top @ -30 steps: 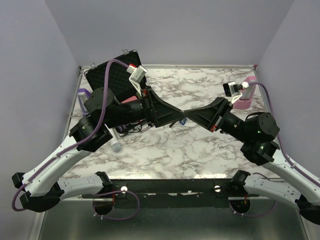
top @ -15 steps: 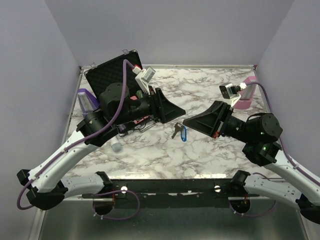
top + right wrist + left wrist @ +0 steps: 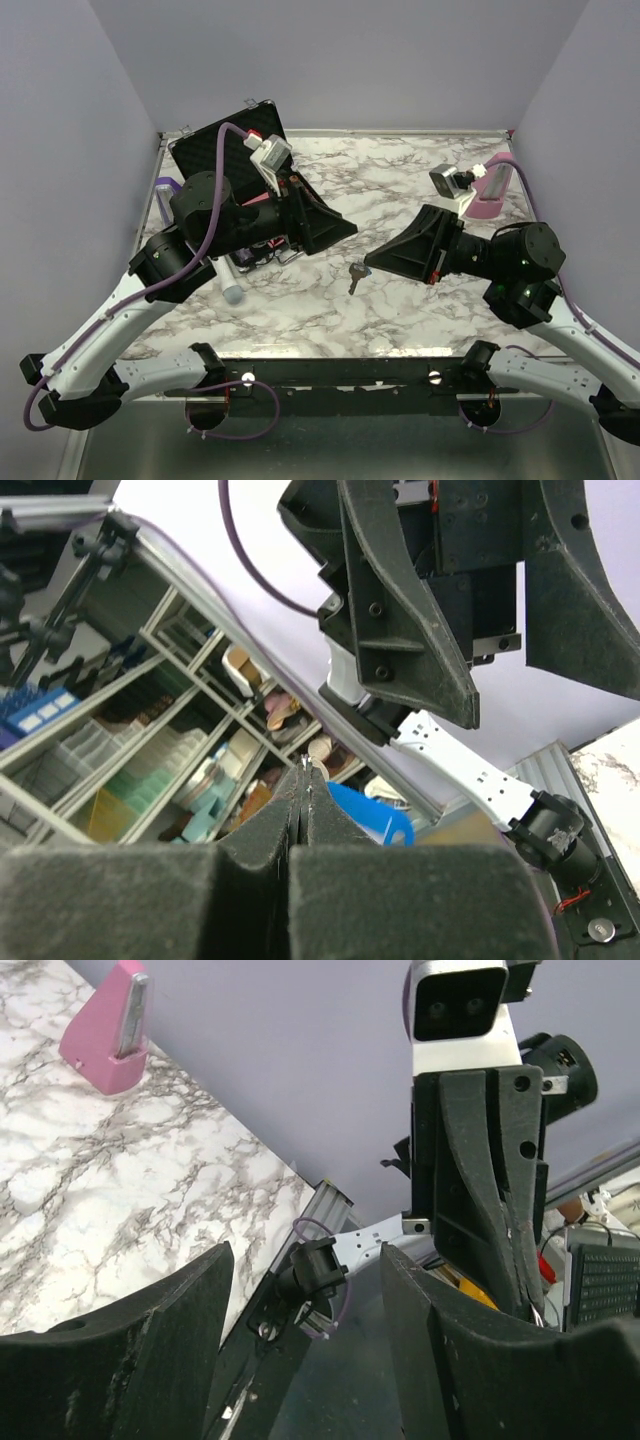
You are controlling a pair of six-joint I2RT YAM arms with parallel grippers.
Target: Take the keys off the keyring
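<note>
Key (image 3: 354, 277): dangling just under right gripper (image 3: 368, 262) tip, long axis toward arm bases | right: pinched on keyring (image 3: 374, 824) | left gripper (image 3: 348, 228): spread, empty, close beyond, not touching

A second ago your two tools met tip to tip; now they stand apart. Your left tool (image 3: 351, 228) has drawn back toward 9 o'clock, fingers spread. Your right tool (image 3: 367, 262) has dipped toward 7 o'clock and now hides the blue keyring (image 3: 372, 827) from the top camera. The key (image 3: 354, 277) sits lower, at that tool's 7 o'clock.
</note>
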